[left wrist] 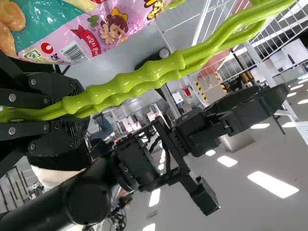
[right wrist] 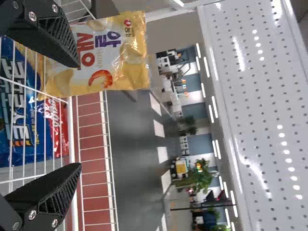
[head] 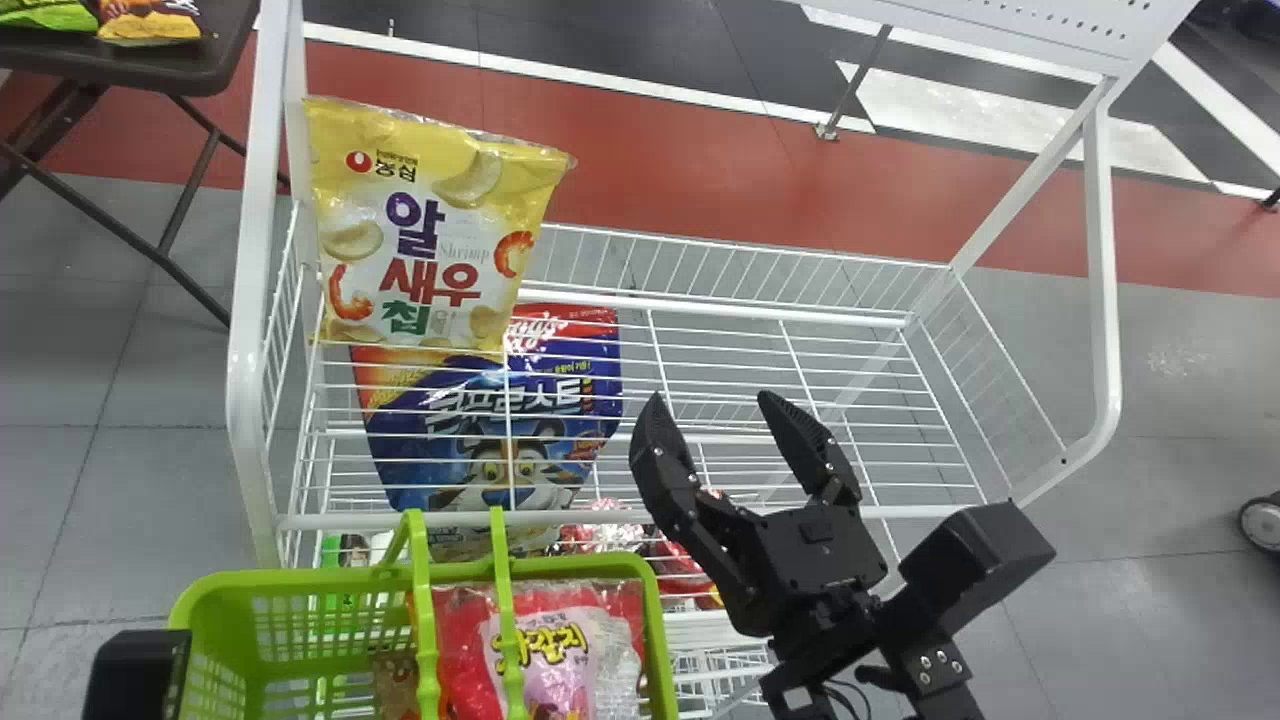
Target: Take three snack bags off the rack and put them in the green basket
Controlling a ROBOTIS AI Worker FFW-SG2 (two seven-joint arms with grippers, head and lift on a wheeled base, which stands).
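- Right gripper [head: 712,402]: over the wire shelf, to the right of the blue bag, its two fingers spread wide with nothing between them.
- Left gripper [head: 135,675]: at the near left of the green basket [head: 645,572] in the head view. In the left wrist view, the left gripper [left wrist: 79,108] has its fingers closed on the basket handles [left wrist: 159,70].
- Pink bag [head: 560,650]: in the basket, behind the handles—large yellow lettering on its front, with a barcode, a round red mark and a small cartoon figure in the left wrist view. A brown pack [head: 395,685] is beside it.
- Yellow snack bag [head: 440,240]: upright at the left of the rack [head: 250,350]—big purple, red and green characters, smaller print, a round red mark and pictures of chips and shrimp.
- Blue bag [head: 490,420]: beneath the shelf wires, with pale lettering, a red band with white script and a cartoon tiger face.
- Red packs [head: 600,535]: lower in the rack, past the blue bag's near right edge.
- Dark table [head: 215,60]: left of the rack, bearing a green bag [head: 45,15] and an orange-yellow bag [head: 150,28].
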